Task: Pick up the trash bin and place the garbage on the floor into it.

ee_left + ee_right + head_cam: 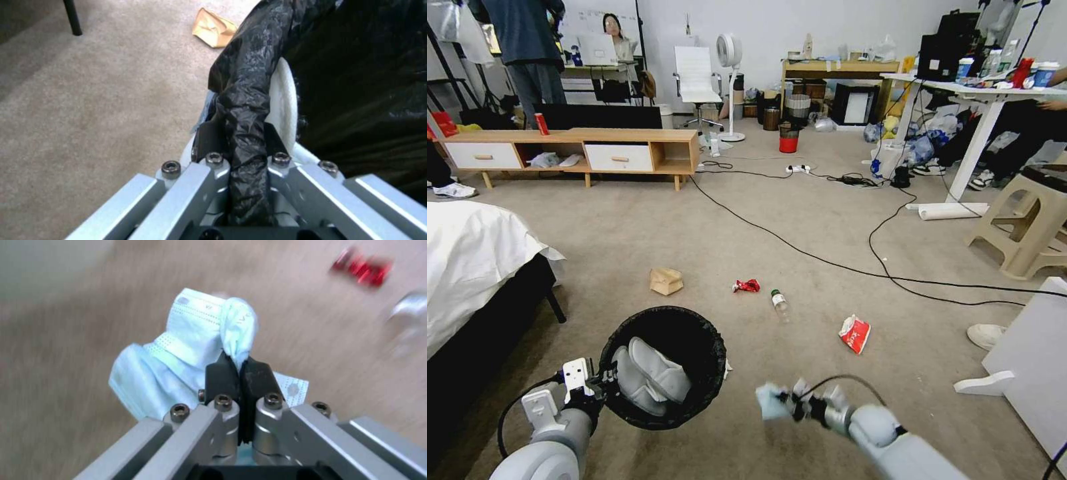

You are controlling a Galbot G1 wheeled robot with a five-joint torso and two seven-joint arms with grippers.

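The floor (pixel 627 233) is beige carpet crossed by black cables (pixel 827 263), with a bed (pixel 474 260) at the robot's left. The bin (pixel 710 347), lined with a black bag folded over its rim, sits low in the head view just left of centre, held off to the left arm's side, with pale crumpled stuff lying inside it. The left gripper (pixel 602 385) clamps the bin's near-left rim, its fingers (pixel 209 140) closed narrow on the bag-covered edge, one inside and one outside. The right gripper (pixel 787 403) hovers just right of the bin, apart from it, its fingers (pixel 220 378) pinched tight on a pale blue face mask (pixel 186 350) that hangs crumpled from the tips. Beyond the bin on the carpet lie a brown paper bag (pixel 666 281), a red-and-white packet (pixel 855 333) farther right, a clear bottle (pixel 780 305) with a green cap, and a crushed red wrapper (pixel 746 286) near the bottle.
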